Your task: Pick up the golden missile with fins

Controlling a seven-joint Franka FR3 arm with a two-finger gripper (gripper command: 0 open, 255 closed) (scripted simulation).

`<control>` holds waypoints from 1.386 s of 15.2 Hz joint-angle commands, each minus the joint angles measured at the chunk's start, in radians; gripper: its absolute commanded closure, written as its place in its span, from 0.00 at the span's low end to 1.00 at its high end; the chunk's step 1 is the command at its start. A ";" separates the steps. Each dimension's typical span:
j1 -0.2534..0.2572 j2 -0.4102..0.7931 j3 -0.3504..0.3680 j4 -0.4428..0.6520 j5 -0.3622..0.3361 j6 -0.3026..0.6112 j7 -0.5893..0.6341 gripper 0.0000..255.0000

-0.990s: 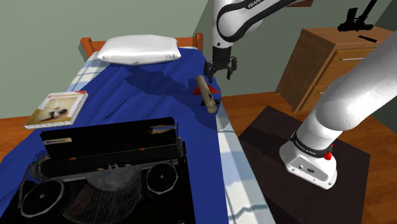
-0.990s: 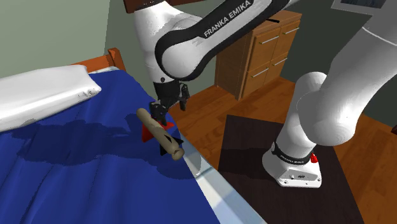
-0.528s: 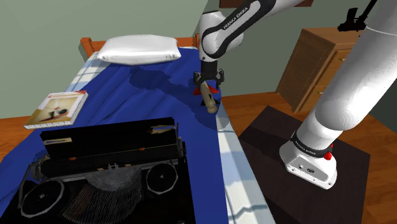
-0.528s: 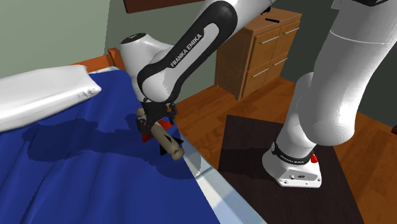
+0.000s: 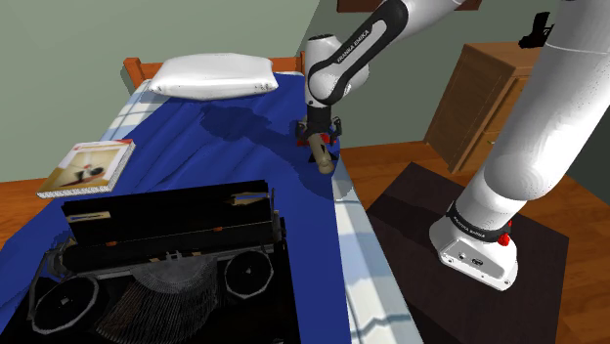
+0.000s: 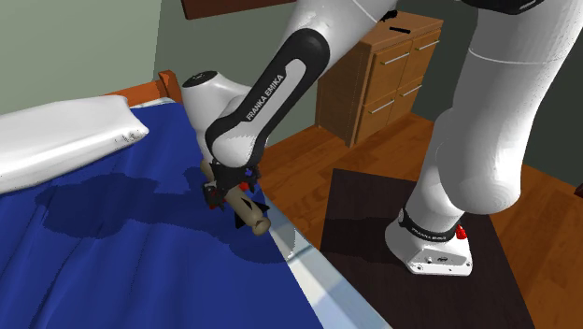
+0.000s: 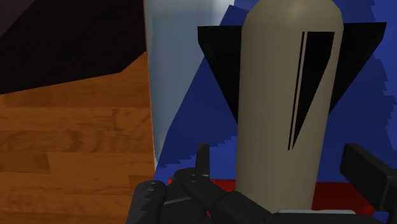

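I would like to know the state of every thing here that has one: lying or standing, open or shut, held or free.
Missile, lying on the blue bed near its edge, not held.
End effector, open, fingers on both sides of the missile.
Dresser, drawers shut.
Book, closed, lying flat on the bed.
Pillow, lying at the head of the bed.
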 commanded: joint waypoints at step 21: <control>-0.002 -0.096 0.002 0.026 0.015 -0.121 -0.006 1.00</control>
